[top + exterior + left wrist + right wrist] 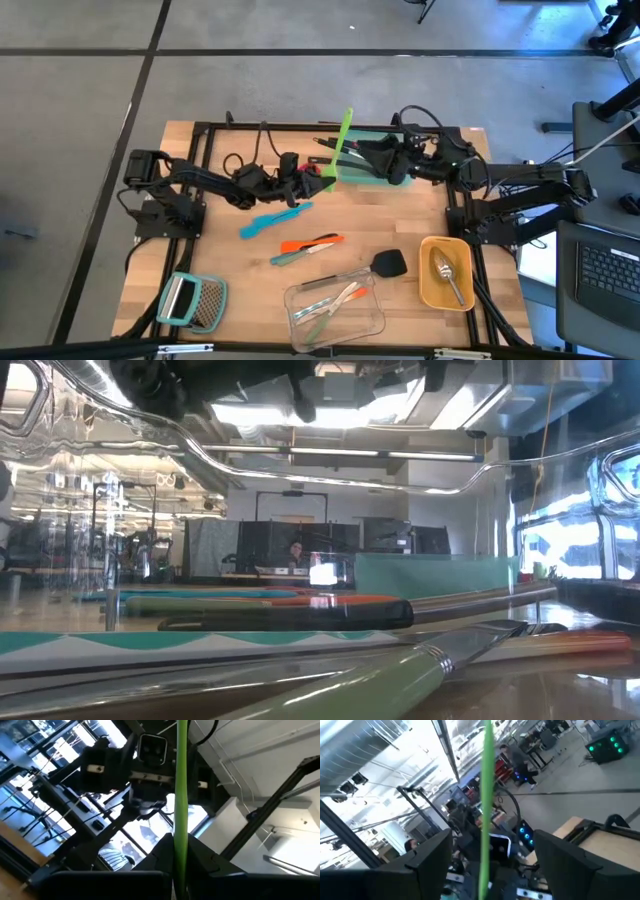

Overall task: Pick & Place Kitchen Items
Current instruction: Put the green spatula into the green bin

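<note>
Left gripper (318, 177): fingers pressed together on the lower end of the green tool (342, 141), at the back middle of the table (420, 205).
Green tool: stands nearly upright, its free end leaning toward the back edge; in the left wrist view it runs up between the dark fingers (205, 857).
Right gripper (362, 153): fingers spread wide, one on each side of the tool's shaft, not touching it.
Teal container (375, 176): just beneath the right gripper, near the back rail.
Open room: bare wood between the grippers and the blue spatula (274, 220).
Front edge: clear container (335, 310) with tools, grater (192, 300), yellow container (446, 272) holding a silver spoon (446, 274).
Centre: orange tool (311, 243), black spatula (388, 263).
</note>
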Action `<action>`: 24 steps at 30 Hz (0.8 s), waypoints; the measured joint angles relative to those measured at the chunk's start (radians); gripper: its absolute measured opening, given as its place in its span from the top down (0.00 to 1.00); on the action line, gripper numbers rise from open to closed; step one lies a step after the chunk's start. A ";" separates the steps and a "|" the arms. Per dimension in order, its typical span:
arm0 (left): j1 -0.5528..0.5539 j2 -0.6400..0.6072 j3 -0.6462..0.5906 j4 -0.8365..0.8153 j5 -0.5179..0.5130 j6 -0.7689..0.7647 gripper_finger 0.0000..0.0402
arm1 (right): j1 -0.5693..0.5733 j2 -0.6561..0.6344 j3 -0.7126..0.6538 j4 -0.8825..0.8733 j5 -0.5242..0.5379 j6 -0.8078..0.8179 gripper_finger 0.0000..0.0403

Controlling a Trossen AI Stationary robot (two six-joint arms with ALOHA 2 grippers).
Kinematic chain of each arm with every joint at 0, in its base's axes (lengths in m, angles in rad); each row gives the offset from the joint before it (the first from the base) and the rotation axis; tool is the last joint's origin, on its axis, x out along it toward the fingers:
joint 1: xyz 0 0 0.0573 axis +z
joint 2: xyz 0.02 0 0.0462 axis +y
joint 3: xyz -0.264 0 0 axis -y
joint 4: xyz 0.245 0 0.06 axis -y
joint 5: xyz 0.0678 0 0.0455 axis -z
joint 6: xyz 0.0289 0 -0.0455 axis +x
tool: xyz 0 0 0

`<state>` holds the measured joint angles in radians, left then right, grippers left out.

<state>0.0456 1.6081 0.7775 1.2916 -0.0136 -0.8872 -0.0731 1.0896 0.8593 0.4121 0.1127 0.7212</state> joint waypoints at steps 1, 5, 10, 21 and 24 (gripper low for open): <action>0.001 -0.001 0.014 -0.019 0.006 0.007 0.96 | 0.000 0.010 0.000 0.004 0.000 0.000 0.31; 0.013 -0.001 0.050 -0.090 0.042 0.013 0.96 | 0.000 0.056 0.000 0.051 -0.013 0.017 0.31; 0.025 -0.002 0.070 -0.170 0.069 0.016 0.96 | 0.001 0.119 0.000 0.165 -0.062 0.036 0.31; 0.029 -0.003 0.073 -0.180 0.091 0.010 0.96 | -0.011 0.136 0.012 0.199 -0.006 0.159 0.45; 0.029 -0.003 0.073 -0.201 0.096 0.010 0.96 | -0.012 0.140 0.030 0.166 -0.009 0.176 0.60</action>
<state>0.0750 1.6054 0.8501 1.0904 0.0820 -0.8772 -0.0853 1.2292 0.8892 0.5780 0.1041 0.8970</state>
